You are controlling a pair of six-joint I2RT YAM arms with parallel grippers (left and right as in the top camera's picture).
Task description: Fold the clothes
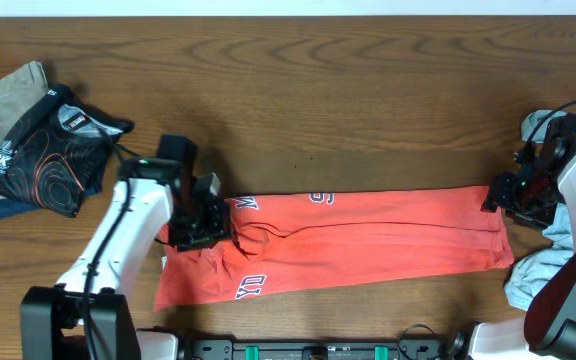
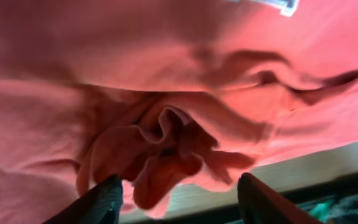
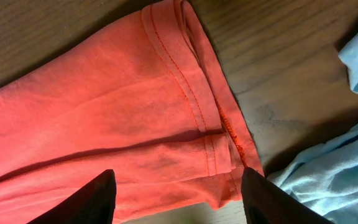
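Observation:
An orange-red shirt (image 1: 368, 235) with white lettering lies folded into a long strip across the table's front. My left gripper (image 1: 200, 228) hovers open over its bunched left part; in the left wrist view the crumpled folds (image 2: 160, 149) sit just above the open fingers (image 2: 179, 199). My right gripper (image 1: 508, 195) is open over the shirt's right end; the right wrist view shows the stitched hem (image 3: 197, 106) between and above the fingers (image 3: 179, 199). Neither gripper holds cloth.
A black printed garment (image 1: 48, 150) lies on a beige one (image 1: 3, 95) at the far left. A pale blue garment (image 1: 548, 265) lies at the right edge, also in the right wrist view (image 3: 334, 168). Bare wooden table (image 1: 318, 110) behind the shirt.

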